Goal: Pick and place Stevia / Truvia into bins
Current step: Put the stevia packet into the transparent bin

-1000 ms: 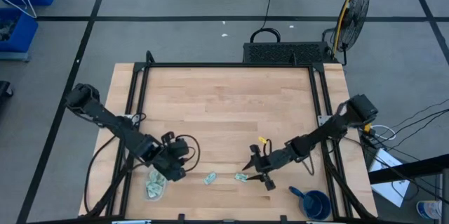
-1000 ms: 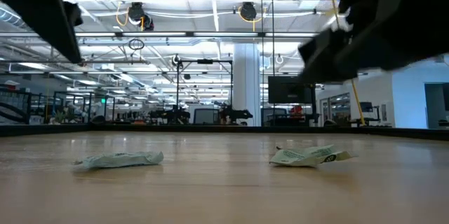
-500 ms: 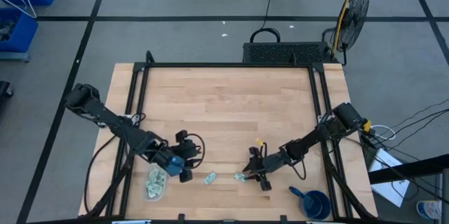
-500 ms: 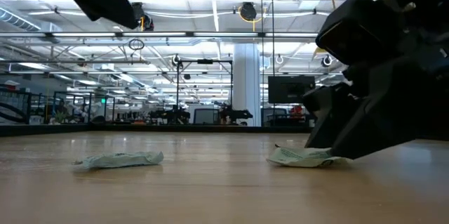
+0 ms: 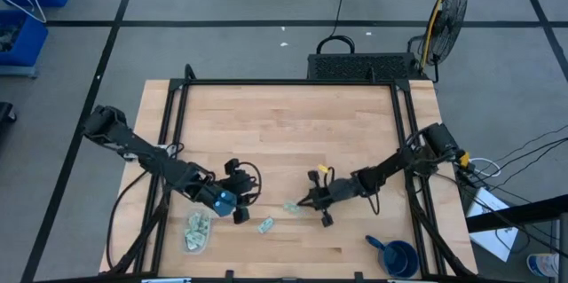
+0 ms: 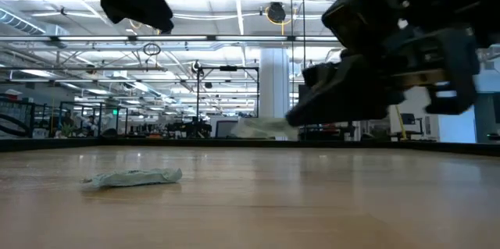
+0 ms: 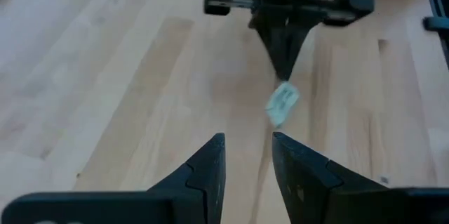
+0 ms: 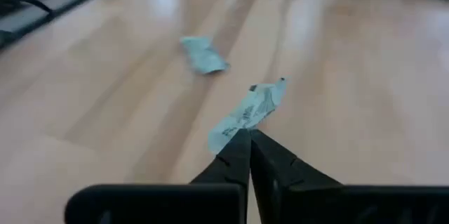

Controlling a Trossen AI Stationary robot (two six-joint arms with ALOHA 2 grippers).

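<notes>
One pale green and white Stevia sachet [image 8: 249, 110] hangs above the wood table, with my right gripper [image 8: 249, 140] shut on it near the middle of the front half [image 5: 300, 205]. A second sachet [image 5: 265, 225] lies flat on the table, closer to the near edge [image 6: 133, 176]. The clear bin [image 5: 197, 232] stands at the near left with several sachets inside. My left gripper [image 7: 249, 157] hovers between the bin and the loose sachet [image 5: 238, 214]. It is open, with nothing between its fingers. My right gripper pinches the sachet's near end [image 8: 233, 129] between its two fingertips [image 8: 237, 155]. The fingers come from the table's right, slanting down. The rest of the sachet sticks out past the tips toward the left, lifted clear of the table [image 6: 262, 128].
A dark blue cup with a handle [image 5: 398, 256] stands at the near right corner. A black frame [image 5: 288, 82] runs along the table's far and side edges. Bare wood stretches across the far half.
My right gripper has come down on the sachet near the front, shut on it and lifted it clear, carrying it a little toward the left and far side. My left gripper has moved from above the bin toward the right.
</notes>
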